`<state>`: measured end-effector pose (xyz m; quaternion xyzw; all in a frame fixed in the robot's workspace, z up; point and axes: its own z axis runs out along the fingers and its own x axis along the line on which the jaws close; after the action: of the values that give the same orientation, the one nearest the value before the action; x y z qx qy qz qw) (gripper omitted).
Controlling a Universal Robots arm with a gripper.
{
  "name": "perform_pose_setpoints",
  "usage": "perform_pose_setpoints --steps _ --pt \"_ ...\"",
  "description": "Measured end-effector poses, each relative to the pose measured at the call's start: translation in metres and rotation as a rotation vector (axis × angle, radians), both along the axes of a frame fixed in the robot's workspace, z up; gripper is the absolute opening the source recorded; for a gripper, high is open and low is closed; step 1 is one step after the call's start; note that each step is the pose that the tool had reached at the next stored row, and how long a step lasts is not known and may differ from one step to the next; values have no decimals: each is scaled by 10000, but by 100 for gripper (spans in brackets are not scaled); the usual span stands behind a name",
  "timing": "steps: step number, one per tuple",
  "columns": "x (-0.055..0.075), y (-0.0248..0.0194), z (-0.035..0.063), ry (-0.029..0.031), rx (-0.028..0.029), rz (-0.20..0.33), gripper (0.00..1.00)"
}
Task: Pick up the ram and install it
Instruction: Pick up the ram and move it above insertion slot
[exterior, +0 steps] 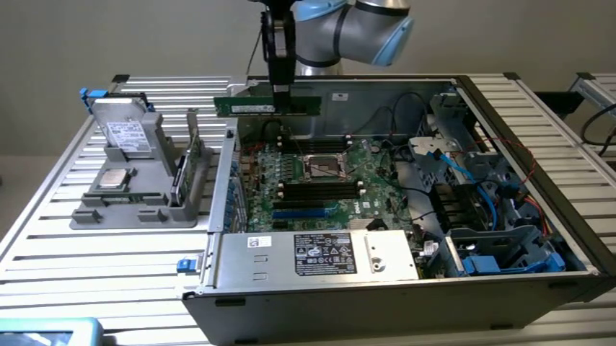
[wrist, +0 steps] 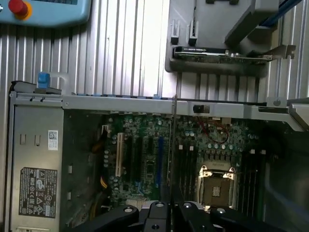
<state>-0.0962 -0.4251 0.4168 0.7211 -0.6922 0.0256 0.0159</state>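
Exterior view shows the tool clamped on a long, thin green ram, held level.

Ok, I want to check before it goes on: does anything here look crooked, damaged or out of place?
Nothing stands out. The ram hangs level, clamped in the gripper above the open computer case. Nothing on the motherboard looks broken or loose, and the other parts sit squarely in the grey holder beside the case.

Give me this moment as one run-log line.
hand: shut on ram | ram: in air, level, over open case | motherboard: ram not yet seated
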Motion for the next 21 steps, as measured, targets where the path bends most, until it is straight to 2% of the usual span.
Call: perform_pose_setpoints --steps 7,10,17,21 --pt "275 143 -21 -3 -156 0 13" --pt "383 202 -26 -11 -205 1 13" --pt "637 271 -60 -63 -210 0 13" --pt "674 316 -95 -92 -208 -2 13"
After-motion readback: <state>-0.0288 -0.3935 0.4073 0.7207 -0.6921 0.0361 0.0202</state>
